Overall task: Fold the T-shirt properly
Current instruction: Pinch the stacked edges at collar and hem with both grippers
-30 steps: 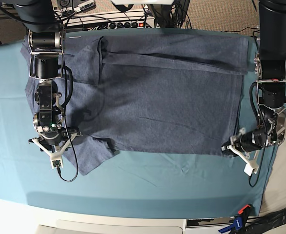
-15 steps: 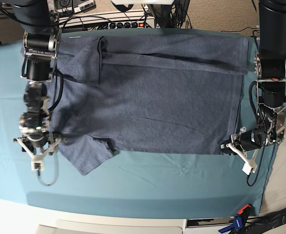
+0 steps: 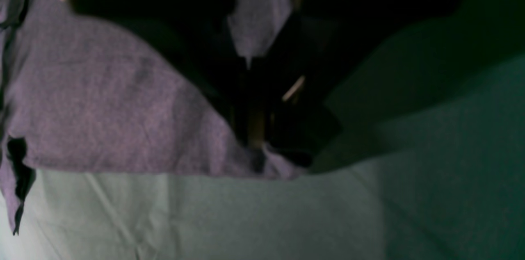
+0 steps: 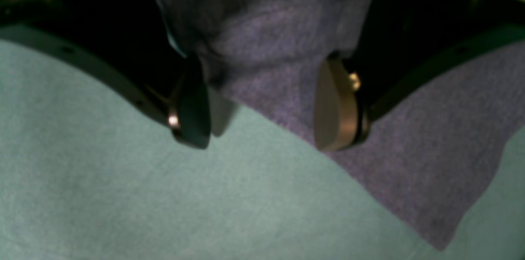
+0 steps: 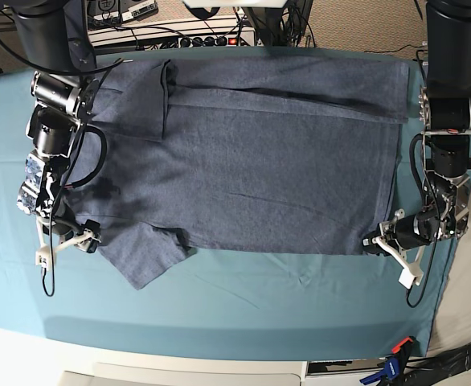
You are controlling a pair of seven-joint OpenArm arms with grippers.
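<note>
Lying flat on counter (image 5: 243,301), T-shirt (image 5: 260,161) — left jaws pinching hem corner, right jaws spread astride sleeve edge

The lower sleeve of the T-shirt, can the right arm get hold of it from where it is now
Probably yes. The right gripper is open, its fingers straddling the T-shirt edge by that sleeve, with only teal cloth around. Nothing blocks it; the left gripper is shut on the far hem corner.

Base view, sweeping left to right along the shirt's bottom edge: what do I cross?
Bare teal table cloth → right gripper at the shirt's sleeve end → T-shirt body → left gripper at the shirt's lower corner.
</note>
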